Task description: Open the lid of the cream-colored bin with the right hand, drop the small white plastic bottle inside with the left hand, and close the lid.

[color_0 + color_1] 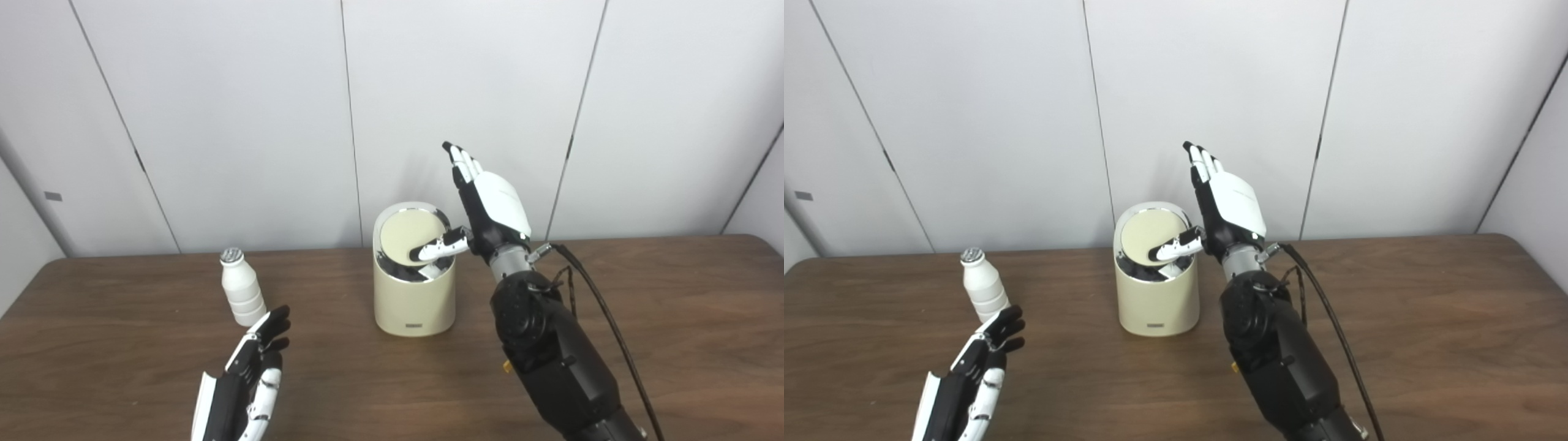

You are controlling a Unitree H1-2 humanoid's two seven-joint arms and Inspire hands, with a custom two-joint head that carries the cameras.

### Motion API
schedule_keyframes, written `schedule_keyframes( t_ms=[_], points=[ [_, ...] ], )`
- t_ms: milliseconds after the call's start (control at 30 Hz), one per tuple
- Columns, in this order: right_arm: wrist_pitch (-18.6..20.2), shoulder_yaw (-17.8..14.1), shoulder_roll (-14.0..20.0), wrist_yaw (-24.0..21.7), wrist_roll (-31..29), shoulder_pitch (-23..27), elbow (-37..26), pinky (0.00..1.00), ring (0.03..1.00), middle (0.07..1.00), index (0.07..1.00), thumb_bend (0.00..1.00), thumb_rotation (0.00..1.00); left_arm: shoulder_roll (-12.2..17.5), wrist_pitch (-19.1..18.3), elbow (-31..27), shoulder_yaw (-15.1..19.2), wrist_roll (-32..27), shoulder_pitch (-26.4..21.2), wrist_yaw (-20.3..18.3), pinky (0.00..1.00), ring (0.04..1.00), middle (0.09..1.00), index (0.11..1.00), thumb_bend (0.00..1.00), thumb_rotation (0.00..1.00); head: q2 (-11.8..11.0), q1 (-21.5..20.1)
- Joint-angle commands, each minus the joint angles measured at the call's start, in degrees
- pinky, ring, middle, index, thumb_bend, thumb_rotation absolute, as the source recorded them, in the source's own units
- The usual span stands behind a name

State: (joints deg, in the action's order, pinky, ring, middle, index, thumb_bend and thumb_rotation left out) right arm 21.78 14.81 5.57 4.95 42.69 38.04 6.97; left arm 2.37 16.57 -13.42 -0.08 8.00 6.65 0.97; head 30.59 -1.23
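The cream-colored bin (415, 300) stands mid-table. Its round lid (409, 237) is closed, lying flat within the shiny rim. My right hand (487, 205) is open beside the bin's right side, fingers pointing up, with its thumb (438, 248) reaching over the rim onto the lid. The small white plastic bottle (241, 288) with a silver cap stands upright left of the bin. My left hand (248, 376) is open near the table's front edge, just below and right of the bottle, not touching it.
The brown wooden table (674, 318) backs onto a white panelled wall (245, 110). A black cable (606, 331) runs along my right forearm.
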Motion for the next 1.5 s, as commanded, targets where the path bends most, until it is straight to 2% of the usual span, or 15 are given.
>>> schedule_keyframes(
  t_ms=[0, 67, 133, 233, 333, 433, 500, 667, 900, 1100, 1233, 1333, 1400, 1467],
  points=[
    [0.3, 0.3, 0.6, 0.5, 1.6, 1.5, -0.4, 0.90, 0.982, 1.000, 0.994, 0.83, 0.01, 0.1, 0.7, -2.0, -0.1, -0.3, -1.1, -0.1, 0.81, 0.861, 0.883, 0.871, 0.24, 0.76, 0.0, 0.0],
    [0.0, 0.3, 0.7, 0.7, 1.4, 1.3, -0.5, 0.90, 0.983, 1.000, 0.993, 0.82, 0.02, 0.1, 0.7, -2.1, -0.1, -0.1, -1.1, 0.0, 0.81, 0.861, 0.882, 0.870, 0.24, 0.77, 0.0, -0.1],
    [-0.1, -0.2, 0.6, 0.4, 0.4, 1.1, -0.8, 0.90, 0.983, 1.000, 0.994, 0.80, 0.11, 0.1, 0.6, -2.1, -0.1, -0.1, -1.1, 0.0, 0.80, 0.861, 0.881, 0.868, 0.23, 0.77, 0.0, -0.1],
    [0.2, -1.1, 0.4, -0.7, -1.5, 0.7, -1.7, 0.92, 0.998, 1.000, 1.000, 0.75, 0.34, 0.1, 0.6, -2.0, -0.1, -0.2, -1.1, 0.0, 0.80, 0.861, 0.881, 0.867, 0.23, 0.77, 0.0, -0.1],
    [-0.5, -1.4, 0.7, -1.8, -3.2, 0.4, -2.3, 0.92, 0.998, 1.000, 1.000, 0.69, 0.64, 0.3, 0.7, -1.8, 0.0, -0.5, -1.1, -0.1, 0.81, 0.863, 0.883, 0.867, 0.23, 0.77, 0.0, -0.2],
    [-0.9, -1.6, 1.0, -2.8, -4.5, 0.1, -2.8, 0.94, 1.000, 1.000, 1.000, 0.74, 0.88, 0.5, 1.1, -1.4, 0.0, -0.3, -1.2, -0.1, 0.80, 0.860, 0.882, 0.867, 0.24, 0.77, 0.0, -0.3],
    [-1.5, -1.6, 1.2, -2.8, -4.8, 0.0, -2.9, 0.94, 1.000, 1.000, 1.000, 0.80, 0.96, 0.7, 1.1, -1.4, 0.0, -0.6, -1.2, -0.2, 0.80, 0.860, 0.884, 0.870, 0.24, 0.78, 0.0, -0.3],
    [-2.5, -1.7, 1.5, -2.4, -6.0, 0.0, -2.4, 0.94, 1.000, 1.000, 1.000, 0.87, 1.00, 0.5, 0.9, -1.2, 0.0, -0.6, -1.4, -0.1, 0.80, 0.856, 0.881, 0.868, 0.24, 0.77, -0.1, -0.3],
    [-2.7, -2.1, 1.5, -2.2, -7.9, -0.6, -2.8, 0.92, 0.993, 1.000, 1.000, 0.89, 1.00, 0.7, 0.9, -1.0, -0.1, -0.6, -1.4, -0.2, 0.79, 0.854, 0.880, 0.870, 0.24, 0.77, -0.3, -0.3],
    [-8.1, -4.9, 0.7, -1.3, -14.2, -3.3, -5.6, 0.87, 0.974, 1.000, 0.997, 0.87, 1.00, 1.0, 1.3, -0.7, -0.1, -1.1, -1.4, -0.3, 0.80, 0.855, 0.882, 0.872, 0.24, 0.78, -0.4, -0.2],
    [-11.2, -6.1, 0.7, -1.1, -16.7, -6.1, -8.9, 0.82, 0.947, 0.990, 0.983, 0.93, 1.00, 1.2, 1.7, -0.4, 0.0, -1.1, -1.4, -0.3, 0.80, 0.855, 0.880, 0.869, 0.25, 0.78, -0.6, -0.2],
    [-14.6, -7.4, 0.7, -0.8, -19.3, -8.8, -11.7, 0.83, 0.950, 0.989, 0.977, 0.95, 1.00, 1.3, 1.9, -0.3, 0.0, -0.5, -1.6, -0.2, 0.79, 0.852, 0.877, 0.867, 0.24, 0.78, -0.6, -0.3],
    [-15.7, -8.3, 0.7, -1.0, -20.6, -10.4, -13.6, 0.84, 0.955, 0.990, 0.976, 0.89, 1.00, 1.6, 2.0, -0.2, 0.0, -0.6, -1.6, -0.2, 0.79, 0.853, 0.878, 0.868, 0.24, 0.79, -0.5, -0.4],
    [-16.6, -9.4, 0.6, -0.6, -21.7, -11.9, -15.6, 0.83, 0.940, 0.968, 0.966, 0.63, 1.00, 2.0, 2.3, 0.0, 0.0, -0.6, -1.8, -0.5, 0.79, 0.852, 0.876, 0.869, 0.24, 0.78, -0.7, -0.5]
  ],
)
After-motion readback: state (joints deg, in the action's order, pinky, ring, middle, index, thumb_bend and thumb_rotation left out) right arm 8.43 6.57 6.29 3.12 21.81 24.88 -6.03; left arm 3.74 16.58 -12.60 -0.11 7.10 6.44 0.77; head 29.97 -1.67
